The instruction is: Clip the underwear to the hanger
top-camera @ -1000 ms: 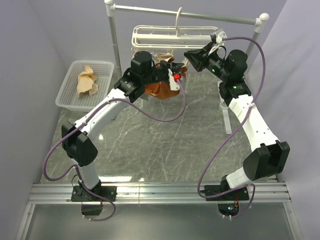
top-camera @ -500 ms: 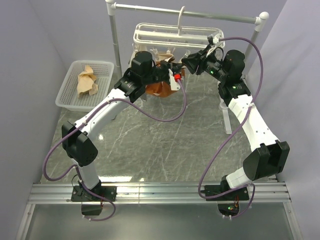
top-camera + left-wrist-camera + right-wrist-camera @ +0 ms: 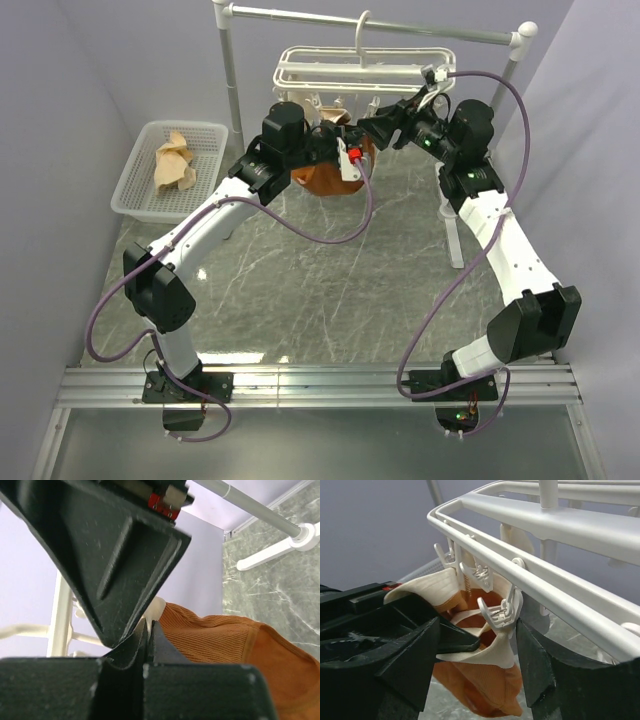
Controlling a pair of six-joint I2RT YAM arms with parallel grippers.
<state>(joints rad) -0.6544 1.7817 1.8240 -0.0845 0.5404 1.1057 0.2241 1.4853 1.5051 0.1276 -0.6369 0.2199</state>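
Note:
The rust-orange underwear (image 3: 325,178) hangs below the white hanger (image 3: 360,68), which hooks over the rail. In the right wrist view a small white clip (image 3: 501,614) on the hanger (image 3: 530,575) bites the pale waistband, and the orange underwear (image 3: 485,685) sags beneath it. My right gripper (image 3: 479,625) stands open, one finger on each side of that clip, not pressing it. My left gripper (image 3: 148,627) is shut on the waistband edge, with the orange underwear (image 3: 225,640) spreading to its right. From above, the left gripper (image 3: 345,152) and the right gripper (image 3: 372,125) nearly meet under the hanger.
A white basket (image 3: 170,170) holding a light tan cloth (image 3: 172,160) sits at the left wall. The grey rail (image 3: 400,32) on white posts spans the back, with its right post (image 3: 452,215) beside my right arm. More clips (image 3: 447,555) dangle along the hanger's bar.
My right gripper has opened off the clip, which now holds the waistband. The hanger has swung slightly to the right. The left gripper stays shut on the underwear.

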